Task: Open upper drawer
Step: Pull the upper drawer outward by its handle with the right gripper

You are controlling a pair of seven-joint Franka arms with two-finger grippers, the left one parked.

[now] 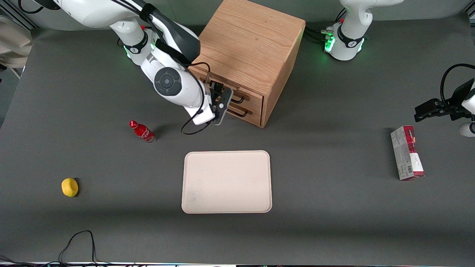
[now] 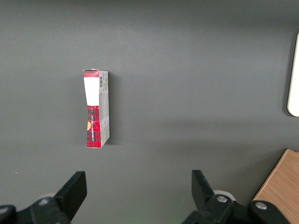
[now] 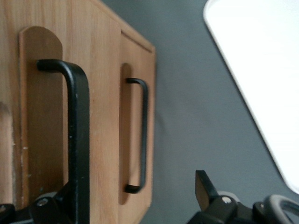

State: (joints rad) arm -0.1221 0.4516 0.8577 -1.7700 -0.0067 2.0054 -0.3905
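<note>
My gripper point(image 1: 219, 101) hangs spread at the cabinet point(image 1: 249, 55) front, one finger beside the upper drawer's point(image 3: 46, 135) handle point(image 3: 77, 140), grasping nothing. Closing now may miss the bar, or catch the lower handle point(image 3: 142, 135).

hand point(image 1: 221, 97) at upper drawer point(image 1: 237, 93) handle | tray point(image 1: 226, 181) nearer camera

Even overhead light, soft shadows

The tabletop point(image 1: 334, 207) is evenly lit and sharp; the cabinet point(image 1: 252, 48) casts a soft shadow toward the parked arm's end. Close to the upper drawer point(image 3: 44, 140), the gripper point(image 1: 219, 99) looks blurred, and the tray point(image 3: 261, 70) glares white.
</note>
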